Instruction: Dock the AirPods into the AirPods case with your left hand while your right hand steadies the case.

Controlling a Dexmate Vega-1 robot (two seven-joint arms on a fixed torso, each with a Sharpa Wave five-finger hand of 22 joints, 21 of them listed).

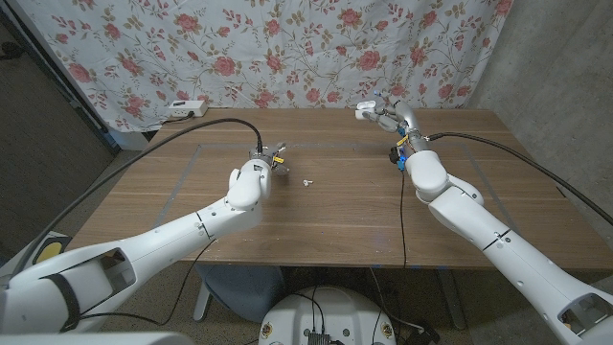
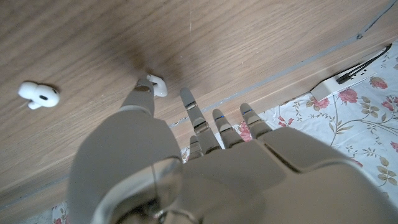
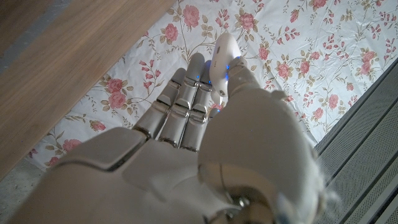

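The left hand (image 2: 205, 155) stands over the table (image 2: 93, 43), thumb tip touching one earbud (image 2: 157, 84), fingers apart; a second earbud (image 2: 38, 94) lies near, beside it. The right hand (image 3: 199, 118), raised, grips the white case (image 3: 222, 59).

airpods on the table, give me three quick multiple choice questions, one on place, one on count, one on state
1. Where is the case?
A in the right hand
B at the table's middle
C on the floor

2. How many earbuds are in the left wrist view?
A one
B two
C four

3. The earbud farther from the left hand is
A lying loose on the table
B docked
C held by a person

Answers: 1 A, its fingers grip the case. 2 B, a second earbud lies by the thumb. 3 A, nothing touches it.
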